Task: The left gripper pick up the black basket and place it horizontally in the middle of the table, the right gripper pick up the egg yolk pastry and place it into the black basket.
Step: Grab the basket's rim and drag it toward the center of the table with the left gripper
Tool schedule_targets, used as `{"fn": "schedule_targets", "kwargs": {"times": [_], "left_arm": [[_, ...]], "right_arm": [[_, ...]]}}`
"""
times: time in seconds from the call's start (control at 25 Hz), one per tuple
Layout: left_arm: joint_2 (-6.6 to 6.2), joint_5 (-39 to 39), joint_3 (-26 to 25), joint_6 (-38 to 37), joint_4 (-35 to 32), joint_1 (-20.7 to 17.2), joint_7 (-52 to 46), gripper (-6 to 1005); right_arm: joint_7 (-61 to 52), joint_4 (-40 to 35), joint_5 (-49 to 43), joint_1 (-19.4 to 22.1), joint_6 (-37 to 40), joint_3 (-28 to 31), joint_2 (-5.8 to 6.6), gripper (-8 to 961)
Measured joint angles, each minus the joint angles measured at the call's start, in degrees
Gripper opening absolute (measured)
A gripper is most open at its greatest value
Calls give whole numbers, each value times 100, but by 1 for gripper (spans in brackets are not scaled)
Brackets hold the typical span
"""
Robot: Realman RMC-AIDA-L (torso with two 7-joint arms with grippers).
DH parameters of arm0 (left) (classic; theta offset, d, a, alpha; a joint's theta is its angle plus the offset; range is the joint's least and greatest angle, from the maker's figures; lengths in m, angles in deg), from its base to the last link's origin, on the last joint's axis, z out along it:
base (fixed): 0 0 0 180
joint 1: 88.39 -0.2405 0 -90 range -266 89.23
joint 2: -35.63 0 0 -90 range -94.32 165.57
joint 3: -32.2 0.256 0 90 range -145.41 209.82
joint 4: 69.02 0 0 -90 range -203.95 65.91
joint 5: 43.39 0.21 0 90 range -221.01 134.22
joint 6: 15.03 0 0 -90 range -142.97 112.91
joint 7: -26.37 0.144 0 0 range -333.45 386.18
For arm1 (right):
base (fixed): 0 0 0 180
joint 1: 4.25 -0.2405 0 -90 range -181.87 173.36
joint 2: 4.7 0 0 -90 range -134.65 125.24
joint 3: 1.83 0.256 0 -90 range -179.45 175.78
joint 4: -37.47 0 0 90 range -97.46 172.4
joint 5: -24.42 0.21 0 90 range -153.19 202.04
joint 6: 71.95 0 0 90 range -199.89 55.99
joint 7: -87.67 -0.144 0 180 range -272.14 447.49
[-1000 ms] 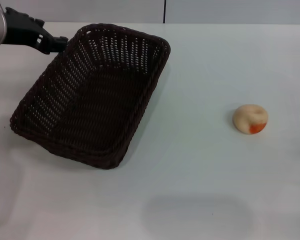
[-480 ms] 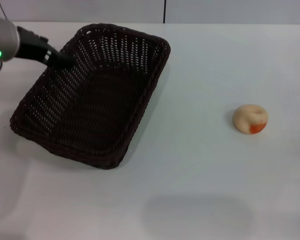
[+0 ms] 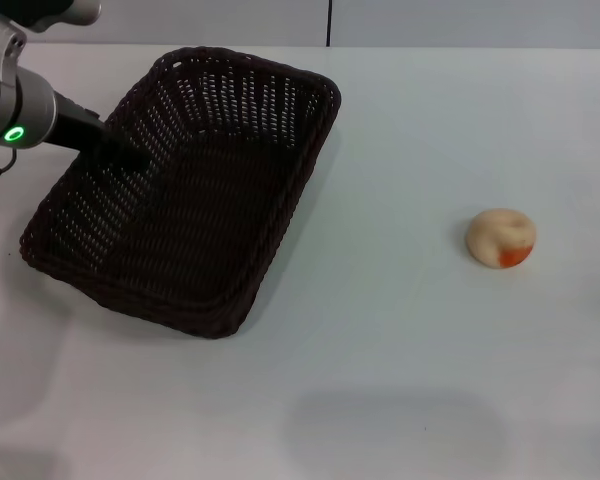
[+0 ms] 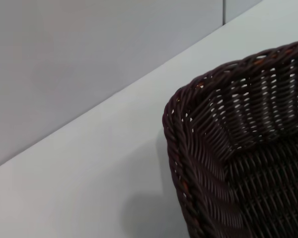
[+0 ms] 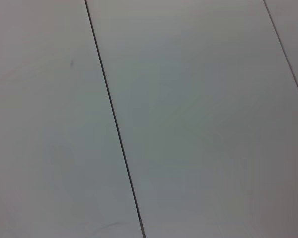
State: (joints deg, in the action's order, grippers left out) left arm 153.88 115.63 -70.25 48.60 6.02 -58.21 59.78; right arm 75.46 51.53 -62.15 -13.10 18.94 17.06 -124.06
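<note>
Step in hand: basket pick-up. Left gripper [image 3: 130,157], black, sits at the left rim of the dark woven wicker basket [image 3: 220,215], which lies skewed, left of table [image 3: 400,380] centre; finger spread cannot be told. Round cream egg yolk pastry [image 3: 501,238] rests well apart, right. Next: secure rim, lift, square it centrally.

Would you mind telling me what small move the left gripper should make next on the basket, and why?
Probably close on the rim. The left gripper sits at the left long rim of the black basket, which lies angled on the table; I cannot see a grip. The egg yolk pastry waits apart to the right.
</note>
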Motion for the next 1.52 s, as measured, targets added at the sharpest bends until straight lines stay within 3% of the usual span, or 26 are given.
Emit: {"fn": "schedule_targets", "kwargs": {"times": [0.4, 0.92, 1.2, 1.52], "left_arm": [[-19, 155, 8, 161, 47, 74, -117, 683], [-5, 135, 60, 216, 147, 64, 68, 315], [1, -33, 130, 300, 345, 65, 445, 316], [-11, -847, -51, 756, 795, 198, 1231, 287]], "right_arm": [[0, 1, 0, -3, -3, -2, 0, 846], [0, -3, 0, 15, 34, -18, 0, 845], [0, -9, 1, 35, 61, -34, 0, 846], [0, 5, 0, 49, 144, -63, 0, 845]]}}
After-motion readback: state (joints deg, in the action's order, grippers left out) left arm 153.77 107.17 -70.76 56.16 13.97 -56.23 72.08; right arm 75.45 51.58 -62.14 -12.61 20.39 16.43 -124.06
